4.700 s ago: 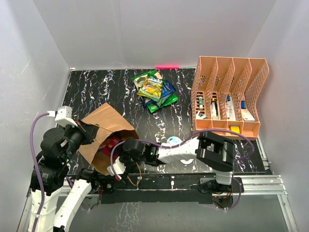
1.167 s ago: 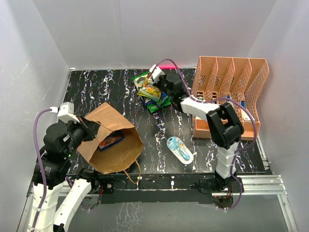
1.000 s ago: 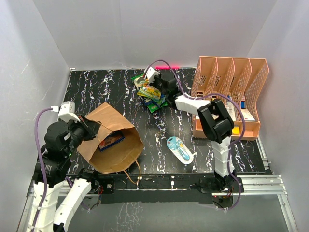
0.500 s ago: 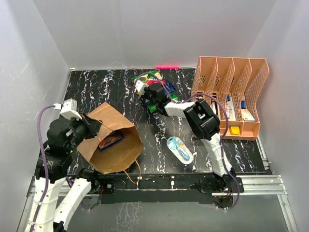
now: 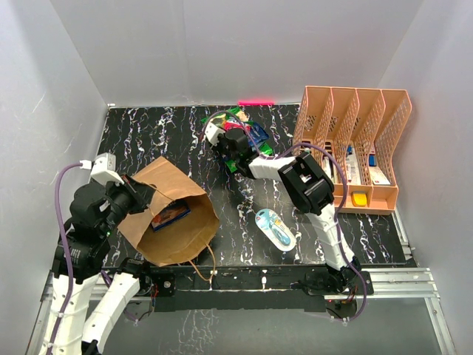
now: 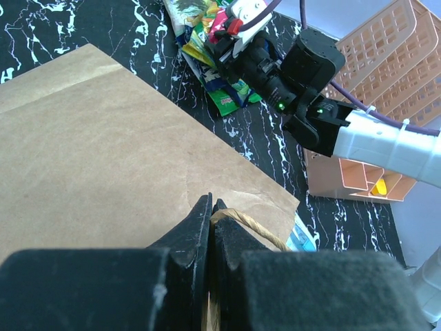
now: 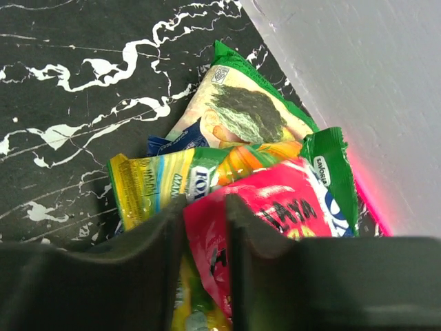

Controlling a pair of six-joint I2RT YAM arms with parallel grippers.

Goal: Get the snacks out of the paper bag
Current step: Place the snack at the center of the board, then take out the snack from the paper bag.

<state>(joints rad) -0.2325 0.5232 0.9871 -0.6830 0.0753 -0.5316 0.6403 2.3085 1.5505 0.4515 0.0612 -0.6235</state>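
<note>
Your right hand [image 7: 205, 231] is out over the snacks [image 5: 255, 137] heaped at the far side of the worktop [image 5: 170, 140]. A red packet [image 7: 275, 207] sits between its fingers and touches both. I cannot tell whether that is a real pinch or a loosening one. The packet lies across a yellow-green packet [image 7: 158, 183], with the green chip bag [image 7: 251, 114] behind.

Watch this: glossy foil on glossy foil. If you let go with the packet half off the heap, it may skate away, or cling to a finger and come along as you pull out. Lifting away low could drag the whole heap.

Your left hand [image 6: 210, 210] is clenched on the twisted handle of the paper bag [image 5: 159, 185]. If that pinch slips, the mouth likely folds shut and the next reach goes in blind.

The bag lies on its side, mouth towards the arm bases, with one blue packet [image 5: 171, 214] visible inside. I'd judge the job unfinished. The white-and-teal blister pack [image 5: 276, 228] lies in front of the heap, right of the bag, so a low return could sweep it along.

The peach file organizer [image 5: 384, 118] on the right holds small boxes and something yellow [image 5: 359, 197] in its compartments.
</note>
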